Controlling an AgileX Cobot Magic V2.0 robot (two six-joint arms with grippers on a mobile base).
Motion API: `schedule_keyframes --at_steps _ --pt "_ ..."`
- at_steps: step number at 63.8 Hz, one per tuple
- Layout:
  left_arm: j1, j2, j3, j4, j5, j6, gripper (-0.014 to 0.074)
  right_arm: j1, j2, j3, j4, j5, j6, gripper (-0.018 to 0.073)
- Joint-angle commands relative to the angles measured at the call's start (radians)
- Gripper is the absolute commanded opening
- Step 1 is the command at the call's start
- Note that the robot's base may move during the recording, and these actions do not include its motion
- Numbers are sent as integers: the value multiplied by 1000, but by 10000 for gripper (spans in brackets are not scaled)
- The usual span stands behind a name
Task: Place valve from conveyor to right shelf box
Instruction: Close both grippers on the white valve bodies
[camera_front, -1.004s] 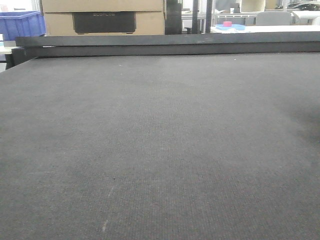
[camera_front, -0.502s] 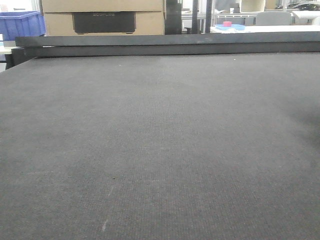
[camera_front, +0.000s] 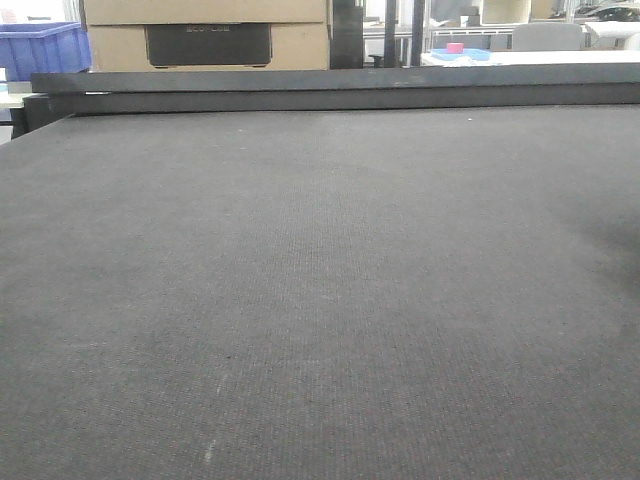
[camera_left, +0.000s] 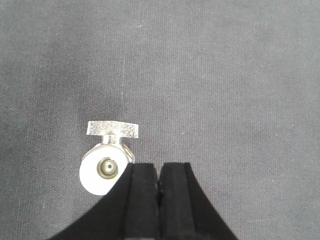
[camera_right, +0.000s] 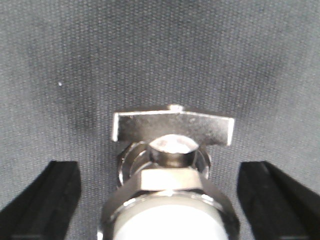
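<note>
The conveyor (camera_front: 320, 280) is a wide dark grey woven belt, and the front view shows nothing on it and no gripper. In the left wrist view a silver valve (camera_left: 107, 160) with a flat T-handle lies on the belt, just left of my left gripper (camera_left: 159, 172). That gripper is shut with nothing between its black fingers (camera_left: 142, 200). In the right wrist view a silver valve (camera_right: 172, 165) sits very close, between the wide-apart fingers (camera_right: 55, 200) of my open right gripper (camera_right: 160, 172), which do not touch it. Whether both views show the same valve I cannot tell. The right shelf box is out of view.
A black rail (camera_front: 330, 88) borders the far edge of the belt. Behind it stand a cardboard box (camera_front: 205, 35), a blue bin (camera_front: 45, 48) at far left, and a table with a small pink object (camera_front: 455, 47) at the back right.
</note>
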Motion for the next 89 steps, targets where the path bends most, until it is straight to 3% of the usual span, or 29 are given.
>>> schedule_keyframes --at_steps 1,5,15,25,32,36,42,51,57,62,67,78,89 --pt "-2 -1 -6 -8 -2 -6 -111 -6 -5 2 -13 -4 -3 358" --pt "-2 -1 -6 -8 -2 -6 -111 -6 -5 2 -13 -4 -3 243" --pt "-2 -1 -6 -8 -2 -6 -111 -6 -5 2 -13 -6 13 -162" --pt "4 -1 -6 0 2 -9 -111 -6 -5 2 -13 -10 15 -162" --pt "83 -1 -19 -47 55 -11 -111 -6 -5 2 -13 -12 15 -162" --pt "142 -1 -31 -86 103 24 -111 -6 -5 2 -13 -15 15 -162" --pt "197 -1 -36 -136 125 146 -111 -6 -5 2 -13 -19 15 -162" --pt "185 1 -36 -140 134 265 -111 -6 -5 2 -13 -49 15 -162" --pt "153 1 -36 -114 132 265 -104 -6 -5 2 -13 -70 15 -162" --pt "124 3 -36 -68 121 260 -39 -6 -5 2 -13 -74 15 -162" --pt "103 16 -36 -8 118 237 94 -6 -5 2 -11 -74 15 -162" --pt "101 91 -36 -8 127 183 395 -6 -5 2 -9 -74 15 -162" --pt "101 188 -36 -8 121 174 456 -6 -5 2 -1 -74 15 -162"
